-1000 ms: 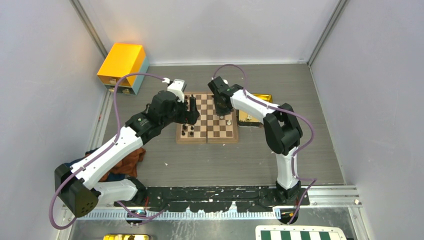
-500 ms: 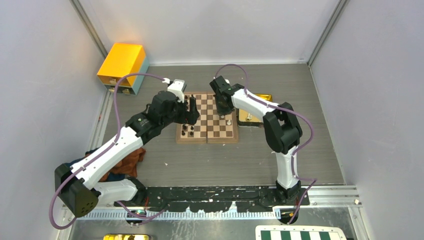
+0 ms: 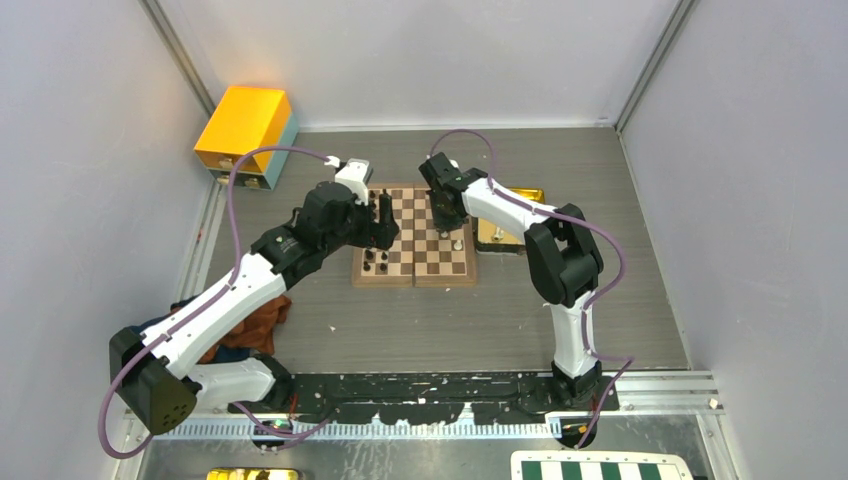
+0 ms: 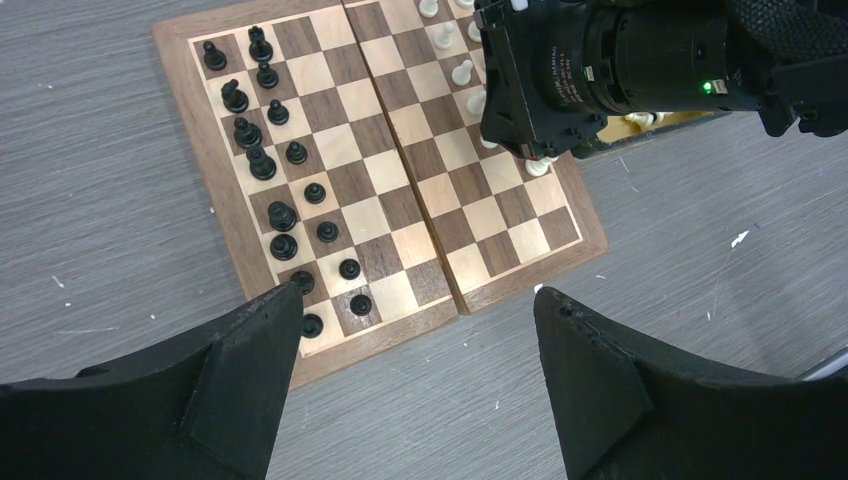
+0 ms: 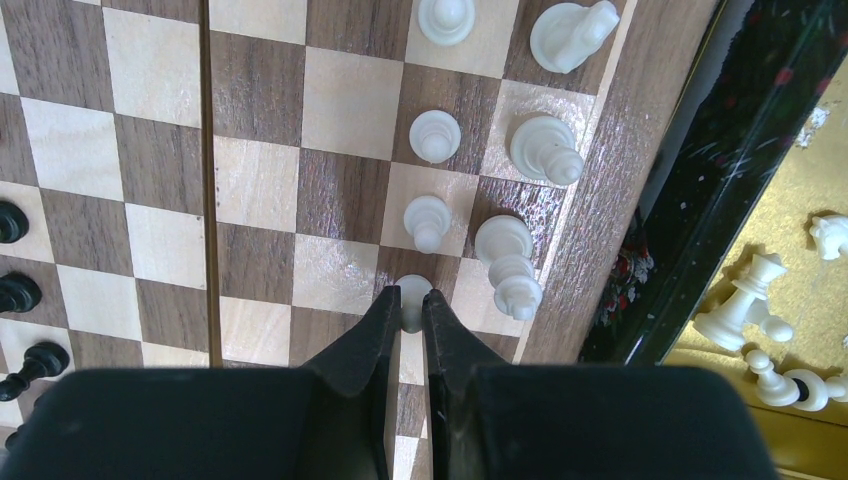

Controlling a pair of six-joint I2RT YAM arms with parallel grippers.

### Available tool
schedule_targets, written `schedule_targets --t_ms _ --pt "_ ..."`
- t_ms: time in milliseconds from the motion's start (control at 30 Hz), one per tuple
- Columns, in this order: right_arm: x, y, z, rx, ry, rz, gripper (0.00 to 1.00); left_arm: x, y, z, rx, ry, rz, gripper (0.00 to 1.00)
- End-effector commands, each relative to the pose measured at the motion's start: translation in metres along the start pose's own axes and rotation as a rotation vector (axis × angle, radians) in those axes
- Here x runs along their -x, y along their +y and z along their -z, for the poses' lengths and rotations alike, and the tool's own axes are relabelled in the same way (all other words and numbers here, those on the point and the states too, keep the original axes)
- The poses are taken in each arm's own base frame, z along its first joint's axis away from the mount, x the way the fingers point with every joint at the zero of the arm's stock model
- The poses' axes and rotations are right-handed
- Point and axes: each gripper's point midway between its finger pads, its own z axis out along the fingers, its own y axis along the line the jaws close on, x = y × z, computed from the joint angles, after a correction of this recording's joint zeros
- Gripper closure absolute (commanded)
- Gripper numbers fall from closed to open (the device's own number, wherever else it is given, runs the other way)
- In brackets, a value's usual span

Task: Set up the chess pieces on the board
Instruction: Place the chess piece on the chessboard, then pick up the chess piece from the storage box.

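R gripper (image 5: 408, 308) is clamped on a white pawn (image 5: 411, 292), fingers either side of its head, in the pawn row of the board (image 5: 150, 70); can't tell if it's down yet. L gripper (image 4: 417, 295) hangs wide apart over the board's edge, nothing in it. More white pieces (image 5: 745, 305) lie in the gold tray (image 5: 790, 180) alongside. My guess: pawn's v. light, hard, slick, tippy. Pinch head/neck from straight above, gentle squeeze, min. side load, mind the neighbours.
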Motion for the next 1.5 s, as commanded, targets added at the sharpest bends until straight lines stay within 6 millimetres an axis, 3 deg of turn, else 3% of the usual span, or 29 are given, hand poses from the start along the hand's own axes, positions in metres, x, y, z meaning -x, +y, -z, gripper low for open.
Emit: schedule_targets --t_ms 0,133,467,733,800,933,1033,1200,1467 --pt "0.010 0.004 0.001 0.018 -0.034 -0.016 0.88 0.011 0.000 -0.002 -0.003 -0.044 -0.003 0.14" --pt "0.014 0.006 0.007 0.027 -0.048 -0.013 0.74 0.011 0.000 -0.002 -0.004 -0.044 -0.003 0.14" --pt "0.029 0.005 0.031 0.038 -0.094 -0.004 0.71 0.015 -0.003 -0.003 -0.014 -0.051 0.004 0.14" --pt "0.047 -0.002 0.088 0.057 -0.186 0.003 0.71 0.019 -0.004 -0.005 -0.011 -0.058 0.010 0.14" --pt "0.053 -0.009 0.107 0.039 -0.226 -0.001 0.71 0.021 -0.006 -0.008 -0.014 -0.057 0.013 0.14" --pt "0.054 -0.035 0.125 -0.012 -0.258 -0.040 0.71 0.025 -0.011 -0.014 -0.026 -0.050 0.016 0.13" --pt "0.050 -0.062 0.124 -0.058 -0.257 -0.099 0.70 0.025 -0.012 -0.019 -0.027 -0.042 0.012 0.14" --pt "0.039 -0.101 0.105 -0.118 -0.219 -0.183 0.70 0.024 -0.014 -0.025 -0.035 -0.028 0.001 0.14" --pt "0.013 -0.119 0.063 -0.137 -0.113 -0.227 0.69 0.016 -0.011 -0.029 -0.033 -0.014 -0.008 0.14"
